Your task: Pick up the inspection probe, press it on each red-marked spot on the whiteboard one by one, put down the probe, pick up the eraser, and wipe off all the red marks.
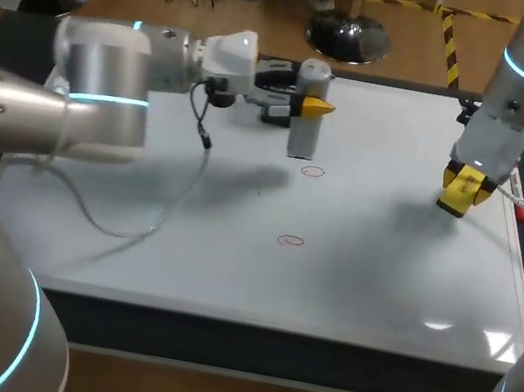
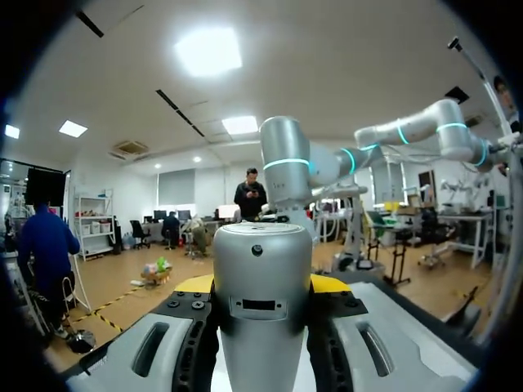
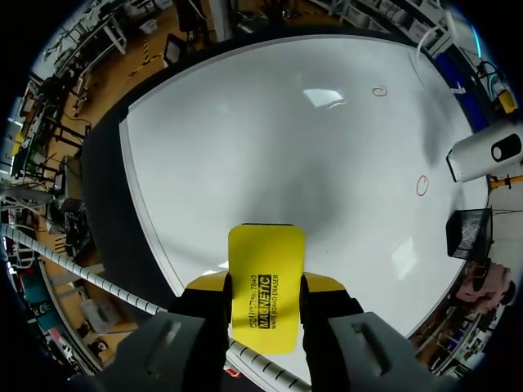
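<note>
Left pincer [image 1: 310,106] is clamped on the upright probe [image 2: 261,278] at the far middle of the whiteboard [image 1: 380,278], just beyond the far red mark [image 1: 313,172]; the near red mark [image 1: 291,241] waits. Right pincer [image 3: 263,286] grips the eraser [image 3: 265,253] by the right edge. Danger: an off-centre press misses, or the arms clash if the eraser sweeps in early

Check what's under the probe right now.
The probe, upright in the left gripper, stands over plain whiteboard. One red mark lies just beside its base, uncovered. Whether the tip touches the board, or covers anything, cannot be seen.
</note>
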Available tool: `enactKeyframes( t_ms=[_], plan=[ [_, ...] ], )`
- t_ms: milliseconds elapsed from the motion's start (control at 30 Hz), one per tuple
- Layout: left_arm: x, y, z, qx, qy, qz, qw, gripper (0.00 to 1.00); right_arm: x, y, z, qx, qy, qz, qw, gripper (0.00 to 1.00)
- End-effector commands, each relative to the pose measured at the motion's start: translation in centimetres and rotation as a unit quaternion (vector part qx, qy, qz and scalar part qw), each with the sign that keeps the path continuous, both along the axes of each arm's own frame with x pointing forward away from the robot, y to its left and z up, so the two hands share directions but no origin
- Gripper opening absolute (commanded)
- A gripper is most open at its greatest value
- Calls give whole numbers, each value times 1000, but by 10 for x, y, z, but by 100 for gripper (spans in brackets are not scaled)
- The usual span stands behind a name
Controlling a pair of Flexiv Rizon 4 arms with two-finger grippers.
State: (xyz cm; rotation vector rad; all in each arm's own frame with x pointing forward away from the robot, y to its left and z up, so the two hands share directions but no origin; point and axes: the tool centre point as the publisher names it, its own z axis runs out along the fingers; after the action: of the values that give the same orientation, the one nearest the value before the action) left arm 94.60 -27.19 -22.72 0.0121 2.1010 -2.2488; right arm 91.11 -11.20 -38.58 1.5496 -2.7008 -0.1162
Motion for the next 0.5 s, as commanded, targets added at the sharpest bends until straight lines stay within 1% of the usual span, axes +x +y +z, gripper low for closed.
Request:
enactKeyframes(
  t_ms=[33,200,500],
  plan=[
    [9,-27,-8,-1,-4,-52,999,0,1,0,0,-1,0,1,1000,0],
    [10,-30,-15,-1,-5,-55,998,0,1,0,0,-1,0,1,1000,0],
    [12,-27,-30,7,0,-64,998,0,1,0,0,-1,0,1,1000,0]
  ],
)
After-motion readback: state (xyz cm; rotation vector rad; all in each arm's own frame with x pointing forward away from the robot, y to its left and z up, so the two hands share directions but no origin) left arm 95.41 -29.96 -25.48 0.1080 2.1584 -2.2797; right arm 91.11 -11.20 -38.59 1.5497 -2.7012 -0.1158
